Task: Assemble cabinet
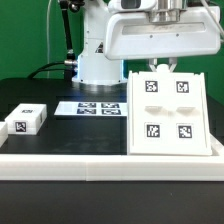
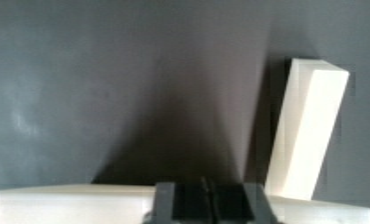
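Cabinet (image 1: 168, 115): stiff, slick plastic, bulky but likely light. Grip its thin top wall. Gripper (image 1: 161, 66) hangs just above; the jaws are together.

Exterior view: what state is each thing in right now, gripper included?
cabinet: resting on the table, four-tag face showing.
small tagged block: resting on the table, apart from the cabinet, untouched.
marker board: flat on the table.
gripper: at the cabinet's far edge; shut.
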